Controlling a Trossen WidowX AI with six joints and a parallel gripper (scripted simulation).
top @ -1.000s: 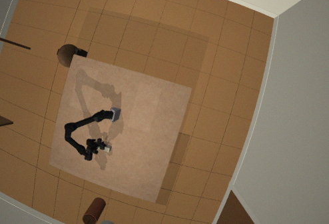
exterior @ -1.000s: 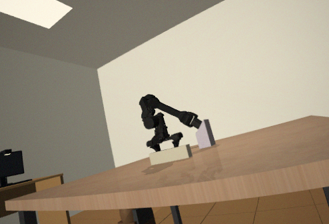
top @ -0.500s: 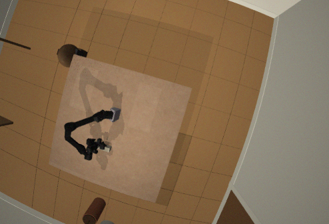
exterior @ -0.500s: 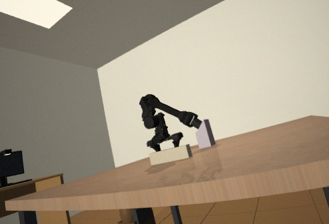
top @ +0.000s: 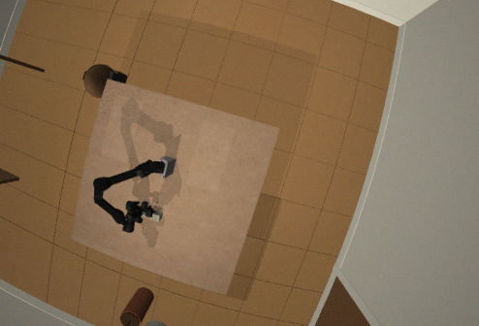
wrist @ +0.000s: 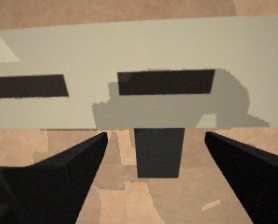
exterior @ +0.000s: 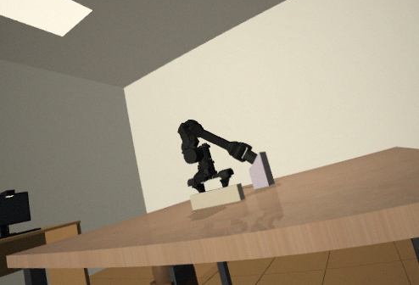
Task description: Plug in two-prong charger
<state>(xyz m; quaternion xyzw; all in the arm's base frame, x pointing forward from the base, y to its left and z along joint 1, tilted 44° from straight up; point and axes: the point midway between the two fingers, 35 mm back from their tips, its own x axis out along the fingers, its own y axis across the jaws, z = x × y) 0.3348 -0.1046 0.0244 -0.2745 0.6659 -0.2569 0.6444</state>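
The beige power strip (top: 155, 217) (exterior: 216, 198) (wrist: 165, 45) lies across the wrist view, with a dark slot (wrist: 32, 86) at left and another dark slot (wrist: 167, 84) right of centre. A dark block, seemingly the charger (wrist: 160, 155), stands at the strip's near edge, below the right slot in the wrist view. My gripper (exterior: 214, 187) (wrist: 155, 136) is open wide, its fingers on either side of the dark block with a gap on both sides. No prongs show, and I cannot tell whether they are in the strip. The top and exterior views do not show the charger clearly.
A lavender-grey block (top: 168, 167) (exterior: 260, 171) stands at the arm's base on the wooden table (top: 208, 252) (exterior: 339, 212). The arm (top: 116, 178) (exterior: 214, 138) bends from there over to the strip. Shadows fall across the strip and table.
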